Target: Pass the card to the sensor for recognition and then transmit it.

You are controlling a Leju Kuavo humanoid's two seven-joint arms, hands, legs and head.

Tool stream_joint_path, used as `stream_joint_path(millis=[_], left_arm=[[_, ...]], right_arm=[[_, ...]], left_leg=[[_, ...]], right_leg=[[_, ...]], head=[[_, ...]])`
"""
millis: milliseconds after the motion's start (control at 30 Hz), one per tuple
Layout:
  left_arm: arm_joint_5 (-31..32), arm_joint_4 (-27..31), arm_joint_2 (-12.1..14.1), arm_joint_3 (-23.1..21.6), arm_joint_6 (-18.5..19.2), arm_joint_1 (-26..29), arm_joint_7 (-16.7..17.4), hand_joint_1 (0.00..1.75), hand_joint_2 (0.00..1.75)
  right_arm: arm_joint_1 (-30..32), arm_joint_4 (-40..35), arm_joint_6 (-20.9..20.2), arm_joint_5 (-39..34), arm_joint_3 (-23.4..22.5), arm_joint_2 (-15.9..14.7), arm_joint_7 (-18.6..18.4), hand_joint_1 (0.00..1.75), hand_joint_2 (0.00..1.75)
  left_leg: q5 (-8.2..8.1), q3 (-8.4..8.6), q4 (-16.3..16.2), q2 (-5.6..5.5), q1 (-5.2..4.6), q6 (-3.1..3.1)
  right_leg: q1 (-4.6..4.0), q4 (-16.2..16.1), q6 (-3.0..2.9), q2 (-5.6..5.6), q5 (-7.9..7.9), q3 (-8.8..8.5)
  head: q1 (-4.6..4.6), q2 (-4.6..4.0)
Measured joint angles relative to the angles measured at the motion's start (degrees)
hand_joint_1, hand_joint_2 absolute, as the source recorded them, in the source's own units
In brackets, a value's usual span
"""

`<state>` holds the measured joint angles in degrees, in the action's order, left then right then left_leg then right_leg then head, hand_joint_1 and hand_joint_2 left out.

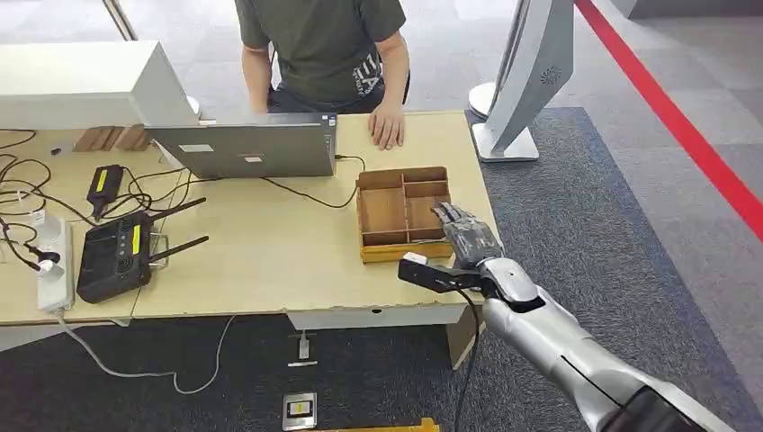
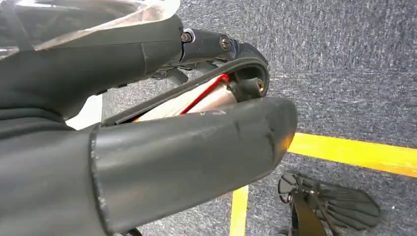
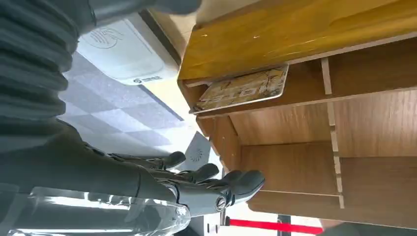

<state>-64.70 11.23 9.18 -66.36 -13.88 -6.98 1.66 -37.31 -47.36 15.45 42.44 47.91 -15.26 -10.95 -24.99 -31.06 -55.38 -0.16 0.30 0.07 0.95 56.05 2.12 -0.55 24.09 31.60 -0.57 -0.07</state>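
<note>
Right wrist view: my right hand [image 3: 162, 184] hovers with fingers apart, empty, beside the wooden tray [image 3: 305, 34], ready for the card [image 3: 243, 89] in its narrow slot; my left hand's fingers I cannot judge.

Head cam sits high, looks fwd and down over the table [image 1: 270, 261] w/ the wooden tray [image 1: 402, 214] at its right end. Right wrist cam is v. close behind the right hand [image 3: 196, 184], turned sideways, facing into the same tray [image 3: 305, 128]. Left wrist cam hangs low, facing down at carpet [image 2: 344, 64] w/ yellow floor tape [image 2: 354, 153].
</note>
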Motion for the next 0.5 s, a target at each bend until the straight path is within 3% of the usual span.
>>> stream_joint_path(millis=[33, 500], left_arm=[[0.0, 0.0, 0.0, 0.0, 0.0, 0.0, 0.0, 0.0, 0.0], [0.4, 0.0, 0.0, 0.0, 0.2, 0.0, -0.2, 0.0, 0.0]], right_arm=[[0.0, 0.0, 0.0, 0.1, 0.0, 0.0, 0.0, 1.75, 1.75], [-0.2, 0.4, -1.0, -0.1, 0.0, 0.0, 0.0, 1.75, 1.75]], left_leg=[[0.0, 0.0, 0.0, 0.0, 0.0, 0.0], [0.0, 0.04, 0.0, 0.01, 0.0, 0.0]], right_leg=[[0.0, 0.0, 0.0, 0.0, 0.0, 0.0], [0.0, 0.0, 0.0, 0.0, 0.0, -0.01]], head=[[0.02, 0.0], [0.0, 0.0]])
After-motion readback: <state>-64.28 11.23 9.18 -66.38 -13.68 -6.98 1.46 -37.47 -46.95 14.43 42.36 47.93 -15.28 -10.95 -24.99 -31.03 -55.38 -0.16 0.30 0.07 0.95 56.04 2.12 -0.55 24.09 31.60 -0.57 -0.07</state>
